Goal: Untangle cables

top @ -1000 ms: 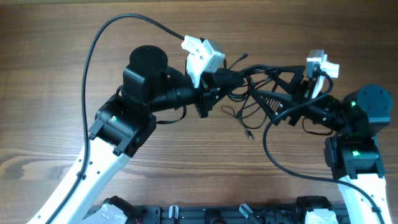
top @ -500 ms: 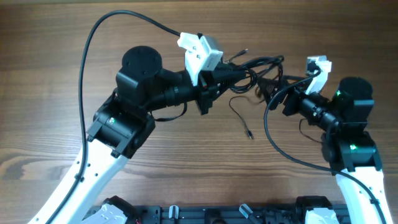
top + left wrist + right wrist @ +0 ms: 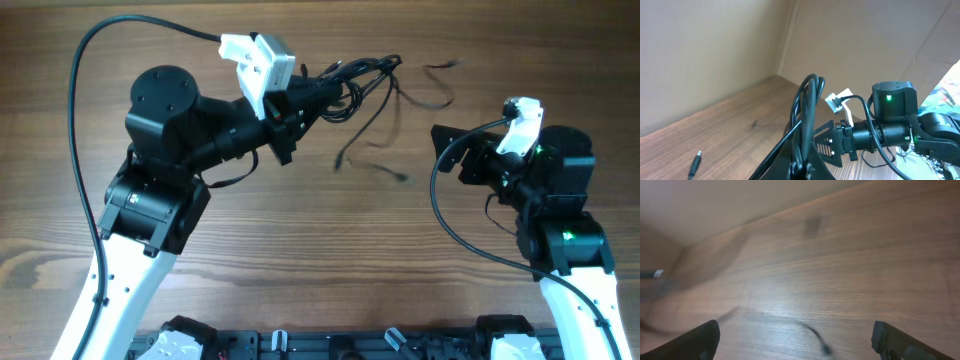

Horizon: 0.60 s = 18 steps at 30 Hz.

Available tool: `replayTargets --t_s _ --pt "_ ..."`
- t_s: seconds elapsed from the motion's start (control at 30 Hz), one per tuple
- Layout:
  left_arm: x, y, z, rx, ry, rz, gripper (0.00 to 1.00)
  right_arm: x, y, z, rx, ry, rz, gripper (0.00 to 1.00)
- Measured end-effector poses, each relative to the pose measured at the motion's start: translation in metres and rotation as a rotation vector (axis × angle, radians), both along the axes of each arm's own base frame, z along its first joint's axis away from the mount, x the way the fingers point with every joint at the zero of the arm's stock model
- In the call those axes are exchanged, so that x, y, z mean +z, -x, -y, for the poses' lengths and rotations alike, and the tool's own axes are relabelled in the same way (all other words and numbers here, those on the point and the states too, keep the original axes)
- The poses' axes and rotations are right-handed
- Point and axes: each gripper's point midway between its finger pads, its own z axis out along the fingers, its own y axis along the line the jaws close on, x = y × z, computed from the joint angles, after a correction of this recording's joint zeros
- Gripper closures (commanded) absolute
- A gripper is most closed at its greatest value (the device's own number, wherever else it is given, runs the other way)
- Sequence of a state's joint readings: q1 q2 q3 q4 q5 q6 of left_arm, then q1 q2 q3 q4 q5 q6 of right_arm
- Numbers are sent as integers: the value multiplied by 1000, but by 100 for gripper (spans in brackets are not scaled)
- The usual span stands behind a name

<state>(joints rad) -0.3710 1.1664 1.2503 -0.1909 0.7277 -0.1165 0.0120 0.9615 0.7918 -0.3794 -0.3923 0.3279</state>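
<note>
My left gripper [image 3: 318, 98] is shut on the cables [image 3: 362, 78], a bunch of thin black cords held above the table at the back centre. Loose ends trail from the bunch, blurred, towards a plug [image 3: 400, 179]. In the left wrist view the cables [image 3: 809, 100] rise in a loop from between the fingers [image 3: 805, 162], and a small plug [image 3: 695, 163] hangs at the left. My right gripper [image 3: 446, 150] is open and empty, to the right of the bunch and apart from it. In the right wrist view its fingers [image 3: 801, 342] stand wide apart over a blurred cord end [image 3: 816, 336].
The wooden table [image 3: 320, 260] spreads under both arms. A thick black arm cable [image 3: 100, 40] arcs over the left arm, and another [image 3: 450, 235] loops beside the right arm. The right arm [image 3: 890, 127] shows in the left wrist view. A wall [image 3: 715, 205] borders the table.
My left arm has swung left and back, carrying the cable bunch with it. My right gripper has stayed open and now stands apart; loose ends swing free.
</note>
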Motion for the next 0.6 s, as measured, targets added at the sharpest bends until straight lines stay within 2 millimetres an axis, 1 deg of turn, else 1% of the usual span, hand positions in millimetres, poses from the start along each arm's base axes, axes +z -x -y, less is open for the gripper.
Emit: replayTargets --t_s 0.1,0.17,0.2,0.27,0.3,0.43,0.5,0.57,0.6 --pt "-3 0 0 -2 -13 -1 96 13 9 -27 222 28 104 0" --pt "-10 2 -1 -9 -58 27 96 29 17 -46 375 24 205 0" --pt "-19 3 -1 -19 -107 54 96 39 22 -55 449 12 261 0" --pt "-28 6 -2 -32 -158 80 96 54 28 -65 527 -6 339 0" --pt "-37 8 -3 -45 -201 94 96 64 34 -71 574 -20 387 0" --pt "-46 11 -4 -64 -252 124 96 86 53 -79 656 -38 476 0" --pt "-47 13 -2 -74 -260 132 96 94 59 -80 671 -33 513 0" --pt "-47 21 7 -110 -260 138 96 103 61 -81 680 -20 560 0" --pt "-49 29 18 -148 -261 140 96 105 62 -81 682 -16 575 0"
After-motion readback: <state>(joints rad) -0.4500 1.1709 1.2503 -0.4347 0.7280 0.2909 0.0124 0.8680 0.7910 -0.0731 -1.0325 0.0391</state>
